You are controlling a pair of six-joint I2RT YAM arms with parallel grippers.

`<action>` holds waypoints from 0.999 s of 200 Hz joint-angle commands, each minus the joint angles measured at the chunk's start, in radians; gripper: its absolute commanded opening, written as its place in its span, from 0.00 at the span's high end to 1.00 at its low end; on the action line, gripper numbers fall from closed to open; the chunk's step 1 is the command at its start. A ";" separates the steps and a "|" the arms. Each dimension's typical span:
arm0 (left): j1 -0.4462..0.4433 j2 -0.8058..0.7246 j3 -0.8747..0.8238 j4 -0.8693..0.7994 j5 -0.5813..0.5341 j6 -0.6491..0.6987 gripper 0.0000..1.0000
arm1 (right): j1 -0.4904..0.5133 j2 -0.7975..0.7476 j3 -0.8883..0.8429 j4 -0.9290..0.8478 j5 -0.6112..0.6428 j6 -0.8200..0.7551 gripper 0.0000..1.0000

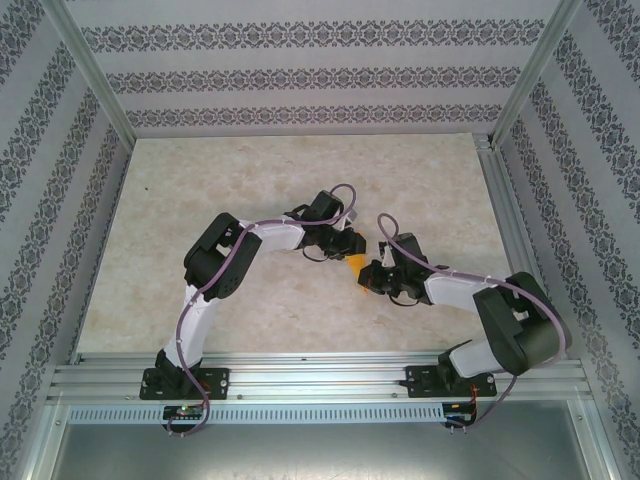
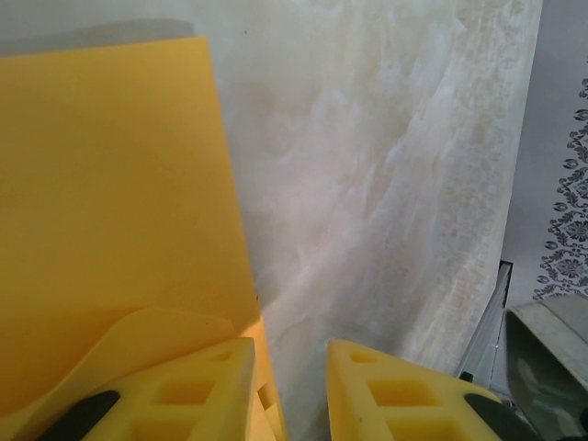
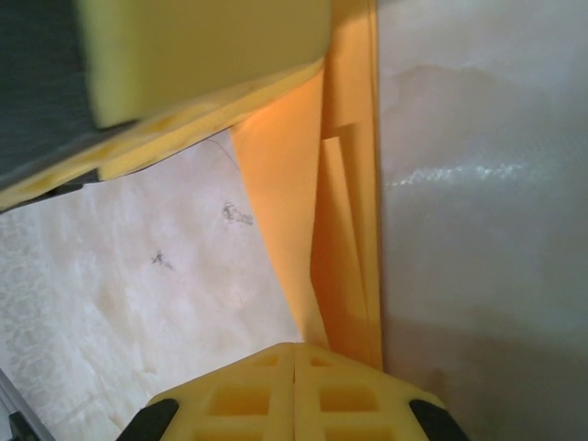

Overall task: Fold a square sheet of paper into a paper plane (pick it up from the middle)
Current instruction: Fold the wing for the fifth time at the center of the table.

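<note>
The orange-yellow paper [image 1: 354,266], partly folded into layers, sits mid-table between both grippers. In the left wrist view the paper [image 2: 110,184] spreads to the left, one flap curling up over my left finger [image 2: 184,395]. My left gripper [image 2: 292,354] stands open, bare table showing in the gap and the paper's edge just inside the left finger. In the right wrist view the folded layers [image 3: 344,230] run straight into the tips of my right gripper [image 3: 294,349], whose fingers are pressed together on them. A left-gripper finger [image 3: 202,46] rests on the paper's far end.
The pale marbled tabletop [image 1: 250,180] is boxed in by patterned walls and a metal frame [image 1: 500,190]. An aluminium rail [image 1: 320,375] carrying both arm bases runs along the near edge. Small dark marks [image 3: 234,213] dot the table beside the paper.
</note>
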State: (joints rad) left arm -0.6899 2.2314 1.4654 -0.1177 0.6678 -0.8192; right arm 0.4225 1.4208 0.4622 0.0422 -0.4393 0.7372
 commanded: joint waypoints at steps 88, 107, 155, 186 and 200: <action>-0.007 0.036 0.024 -0.051 -0.030 0.028 0.72 | 0.017 0.024 0.045 -0.050 -0.020 -0.027 0.93; -0.007 0.036 0.024 -0.056 -0.032 0.034 0.72 | 0.009 0.033 0.036 -0.067 0.004 -0.041 0.94; -0.007 0.042 0.028 -0.057 -0.032 0.032 0.72 | -0.007 0.058 -0.005 -0.085 0.006 -0.050 0.94; -0.007 0.047 0.032 -0.064 -0.033 0.035 0.72 | -0.019 0.043 -0.024 -0.096 0.017 -0.048 0.94; -0.007 0.047 0.034 -0.071 -0.037 0.038 0.72 | -0.020 0.032 -0.028 -0.109 0.022 -0.048 0.94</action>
State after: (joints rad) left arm -0.6899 2.2375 1.4807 -0.1402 0.6682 -0.8154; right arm 0.4149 1.4612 0.4683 -0.0032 -0.4622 0.7071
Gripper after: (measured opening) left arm 0.281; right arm 0.059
